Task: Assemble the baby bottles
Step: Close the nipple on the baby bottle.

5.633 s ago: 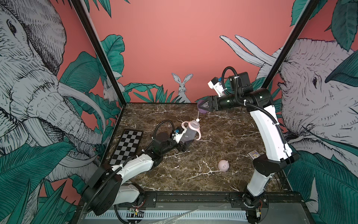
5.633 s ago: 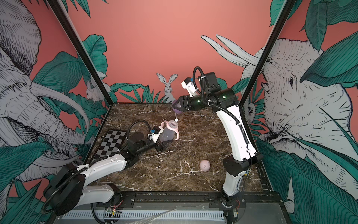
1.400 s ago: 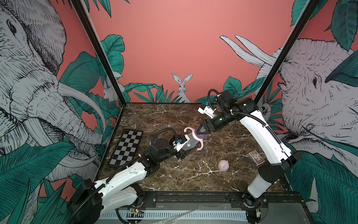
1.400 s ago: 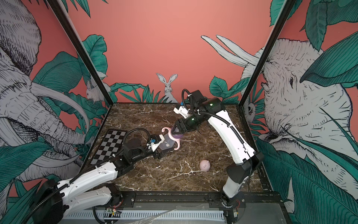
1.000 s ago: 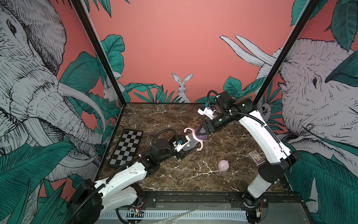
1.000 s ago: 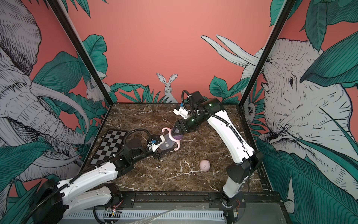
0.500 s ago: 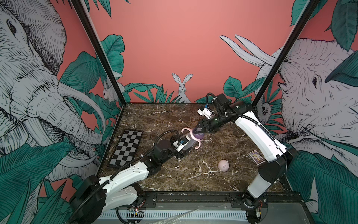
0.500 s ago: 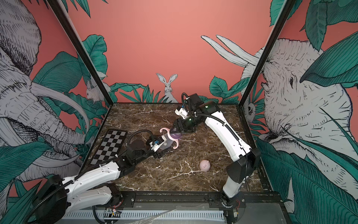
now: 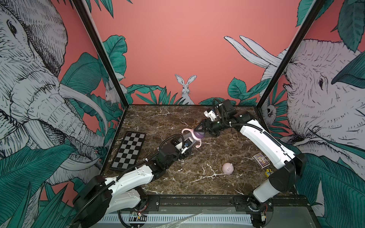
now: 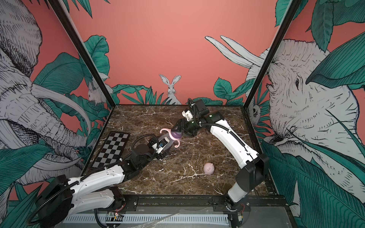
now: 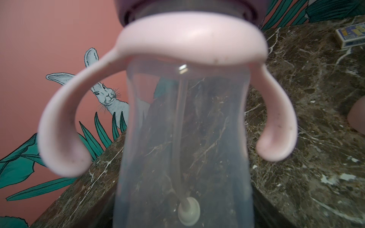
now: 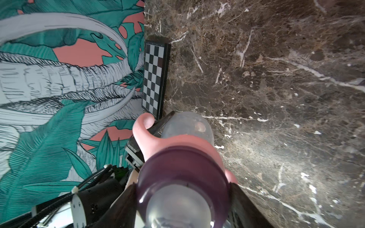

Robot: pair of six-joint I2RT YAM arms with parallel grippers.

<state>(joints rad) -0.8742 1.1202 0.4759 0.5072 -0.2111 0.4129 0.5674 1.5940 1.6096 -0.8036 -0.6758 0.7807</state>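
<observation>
Board: a black-and-white checkered board is laid flat at the left edge of the brown marble surface.
Cap: a pink eared dome cap is set on the surface, well to the right of the board and about level with its near end.
Box: a small blue and yellow card box is laid flat, farther right of the board than the cap.
Left gripper: the left gripper is placed just right of the board's far end. Its jaws are clamped on the lower part of the clear plastic bottle body, which is held tilted with its mouth turned away from the board.
Straw: a translucent straw is seen inside the body.
Ring: a pink two-handled ring is seated on the body's neck.
Collar: a purple nipple collar is set against the ring at the mouth. Whether it is screwed home cannot be told.
Right gripper: the right gripper is placed on the side of the collar away from the board, and the collar is gripped between its jaws.
</observation>
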